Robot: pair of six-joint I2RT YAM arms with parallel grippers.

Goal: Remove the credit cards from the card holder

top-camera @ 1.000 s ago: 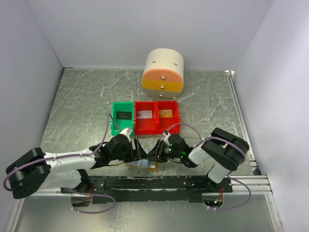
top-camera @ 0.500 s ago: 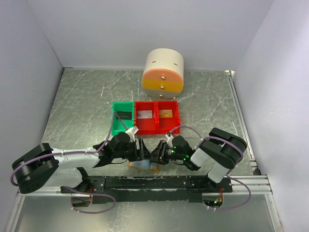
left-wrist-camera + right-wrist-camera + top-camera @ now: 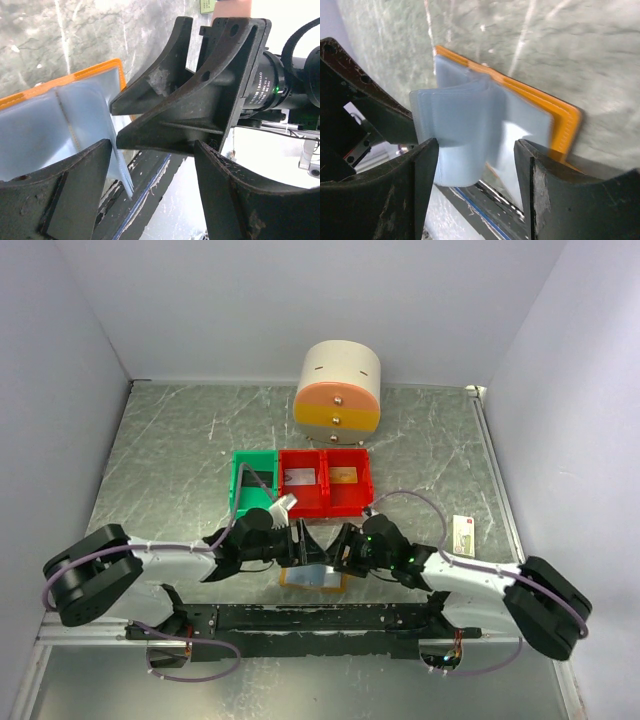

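Top view: card holder [image 3: 318, 577] lying open at the near edge of the table [image 3: 180, 460]. Left gripper [image 3: 296, 550] and right gripper [image 3: 336, 552] over its far side, tips facing.
Left wrist: jaws spread, one pale blue pocket leaf upright between them.
Right wrist: jaws spread, raised pocket leaves between them, none pinched.

DAMIAO on black motor housing [image 3: 272, 80] (smaller print unreadable).

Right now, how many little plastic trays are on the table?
3, in one row: a green tray on the left, a red tray in the middle, a second red tray on the right. None looks hidden.
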